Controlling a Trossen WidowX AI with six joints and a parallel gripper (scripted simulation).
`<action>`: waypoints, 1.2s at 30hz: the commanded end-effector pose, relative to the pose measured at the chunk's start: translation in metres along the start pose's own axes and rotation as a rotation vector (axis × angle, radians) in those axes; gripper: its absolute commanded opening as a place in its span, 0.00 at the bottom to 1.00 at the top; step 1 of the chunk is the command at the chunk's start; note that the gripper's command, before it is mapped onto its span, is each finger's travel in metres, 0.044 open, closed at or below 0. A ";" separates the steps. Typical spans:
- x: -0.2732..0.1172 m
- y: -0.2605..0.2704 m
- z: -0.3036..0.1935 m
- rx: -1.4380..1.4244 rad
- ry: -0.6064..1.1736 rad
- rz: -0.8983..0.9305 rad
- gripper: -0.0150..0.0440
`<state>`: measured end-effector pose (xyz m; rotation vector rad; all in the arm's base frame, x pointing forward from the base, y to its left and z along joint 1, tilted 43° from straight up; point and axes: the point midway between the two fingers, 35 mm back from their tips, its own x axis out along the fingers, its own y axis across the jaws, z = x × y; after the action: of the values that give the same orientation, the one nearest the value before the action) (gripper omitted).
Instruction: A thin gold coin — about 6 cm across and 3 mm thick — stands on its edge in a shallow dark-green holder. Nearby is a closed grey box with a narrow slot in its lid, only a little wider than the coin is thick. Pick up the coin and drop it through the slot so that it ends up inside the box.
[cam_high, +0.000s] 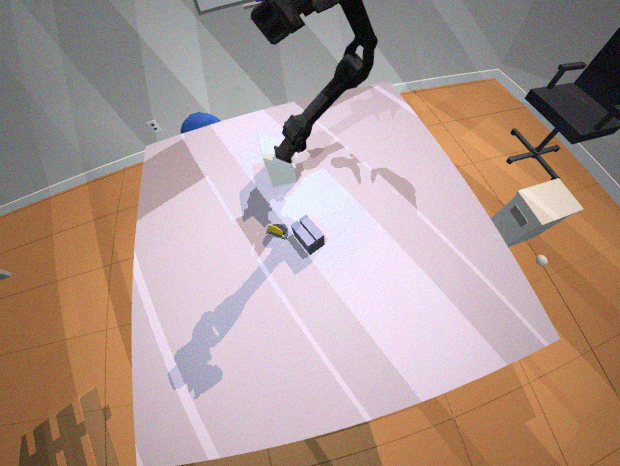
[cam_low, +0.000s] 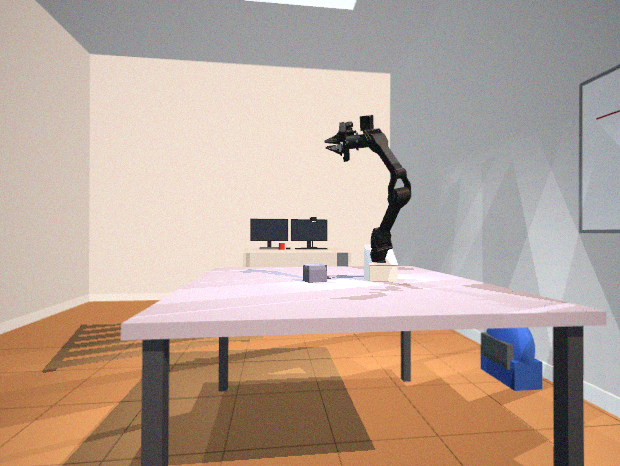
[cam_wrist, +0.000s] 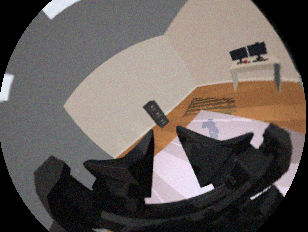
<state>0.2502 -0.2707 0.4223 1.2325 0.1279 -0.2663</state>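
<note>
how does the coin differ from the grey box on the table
The coin is gold, thin and stands on edge in its dark holder; the grey box is a far bulkier block with a slot line along its lid. Both sit side by side on the table, untouched, the gripper high above.

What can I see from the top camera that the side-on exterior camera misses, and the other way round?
Only the top view shows the gold coin standing in its dark-green holder just beside the grey box, the dark slot line along the box's lid, and an office chair. Only the exterior view shows the gripper high above the table, its fingers partly apart and holding nothing, plus two monitors at the far wall. Both show the grey box, the pale table and the black arm.
</note>
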 end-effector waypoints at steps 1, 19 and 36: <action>0.043 -0.058 -0.014 -0.165 0.116 -0.096 0.53; 0.130 -0.220 -0.133 -0.796 0.726 -0.147 0.53; 0.104 -0.334 -0.293 -1.296 1.454 0.390 0.53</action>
<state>0.3031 -0.1511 0.0363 0.0539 1.0721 0.6777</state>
